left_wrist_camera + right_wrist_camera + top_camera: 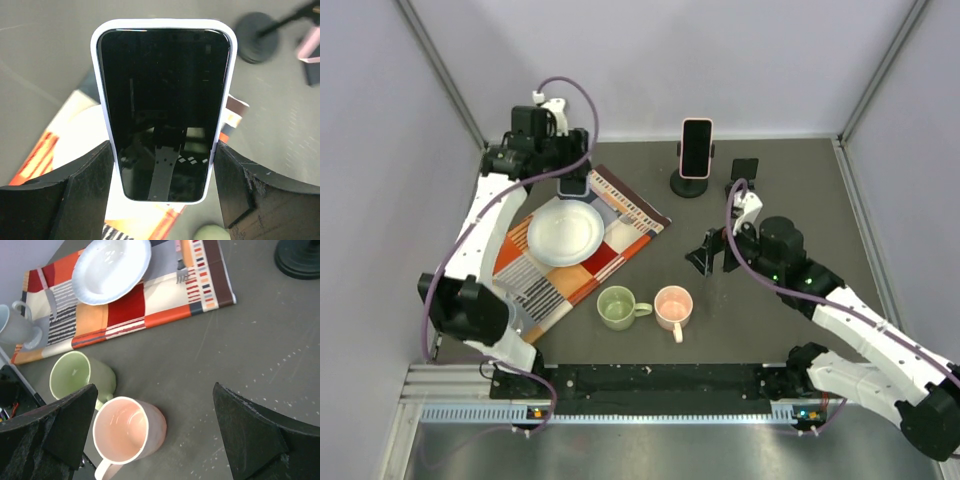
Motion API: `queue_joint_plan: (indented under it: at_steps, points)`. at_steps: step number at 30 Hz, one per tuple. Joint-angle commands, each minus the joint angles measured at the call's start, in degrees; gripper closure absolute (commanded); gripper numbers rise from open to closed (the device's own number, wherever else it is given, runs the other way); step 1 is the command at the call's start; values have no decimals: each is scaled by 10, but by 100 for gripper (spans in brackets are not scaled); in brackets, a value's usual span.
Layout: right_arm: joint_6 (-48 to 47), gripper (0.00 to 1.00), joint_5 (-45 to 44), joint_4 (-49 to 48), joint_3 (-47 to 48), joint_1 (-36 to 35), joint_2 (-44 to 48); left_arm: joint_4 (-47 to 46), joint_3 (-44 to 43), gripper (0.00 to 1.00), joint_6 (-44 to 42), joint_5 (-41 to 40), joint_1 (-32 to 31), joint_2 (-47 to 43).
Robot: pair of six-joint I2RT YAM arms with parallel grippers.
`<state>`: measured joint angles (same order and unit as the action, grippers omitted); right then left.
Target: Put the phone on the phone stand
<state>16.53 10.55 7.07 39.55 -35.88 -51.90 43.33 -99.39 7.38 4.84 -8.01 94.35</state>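
Left jaws grip the white phone point(162, 110) by its lower sides, left of the two stands, one of which holds a pink phone point(696, 147) already; carry it level and seat it gently. Right jaws open, empty. One mat point(625, 205), one plate point(565, 232), two stands, three cups point(127, 432), two phones.

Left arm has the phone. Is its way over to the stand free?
Not fully: the mat's corner and another stand lie between the left gripper and the empty phone stand, but the right gripper hangs off that line. A pink-cased phone already sits on the other stand, so the held phone goes on the empty one.
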Motion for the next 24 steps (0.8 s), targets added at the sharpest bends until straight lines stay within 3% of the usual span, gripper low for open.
queue_joint_plan:
  at_steps: [1, 6, 11, 16, 24]
  points:
    - [51, 1, -42, 34, 57, 28, 12, -132, 95, 100, 12, 62, -77, -102]
    - [99, 1, -60, 93, 93, 84, 8, -266, 211, 100, 43, 102, -168, -184]
    - [120, 1, 38, 116, 133, 171, 3, -354, 297, 100, 31, 62, -285, -222]
    - [170, 3, 112, 123, 172, 216, -7, -411, 312, 100, 9, 36, -351, -204]
    - [143, 11, 240, 145, 233, 216, -36, -371, 250, 100, -87, -16, -448, -138]
